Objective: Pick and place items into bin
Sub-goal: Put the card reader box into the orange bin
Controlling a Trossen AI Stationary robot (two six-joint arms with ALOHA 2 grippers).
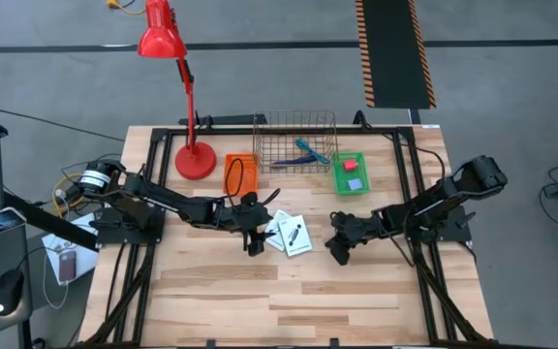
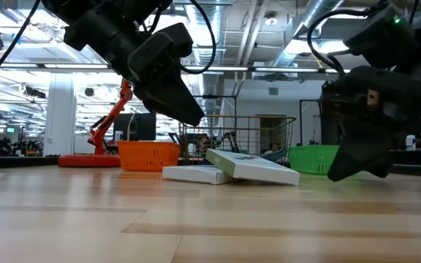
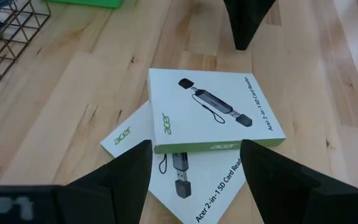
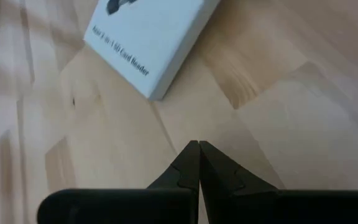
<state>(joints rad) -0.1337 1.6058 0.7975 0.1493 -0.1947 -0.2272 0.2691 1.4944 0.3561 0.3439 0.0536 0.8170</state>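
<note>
Two flat white packets with dark print lie mid-table, the upper one (image 3: pixel 213 109) resting partly on the lower one (image 3: pixel 126 134), which lies flat on the wood; they also show in the high view (image 1: pixel 290 234) and the low view (image 2: pixel 251 166). My left gripper (image 3: pixel 194 165) is open and hovers just above them on their left side (image 1: pixel 255 237). My right gripper (image 4: pixel 197 149) is shut and sits low over bare wood to the right of the packets (image 1: pixel 340 248). A teal-handled tool (image 1: pixel 310 152) and a dark pen (image 1: pixel 287 163) lie in the wire basket. A small red block (image 1: pixel 353 166) sits in the green bin.
A wire basket (image 1: pixel 298 128), a green bin (image 1: pixel 337 179) and an orange bin (image 1: pixel 241 173) stand in a row at the table's far side. A red desk lamp (image 1: pixel 194 160) stands at the far left. Bare wood stretches along the near half of the table (image 1: pixel 289 301).
</note>
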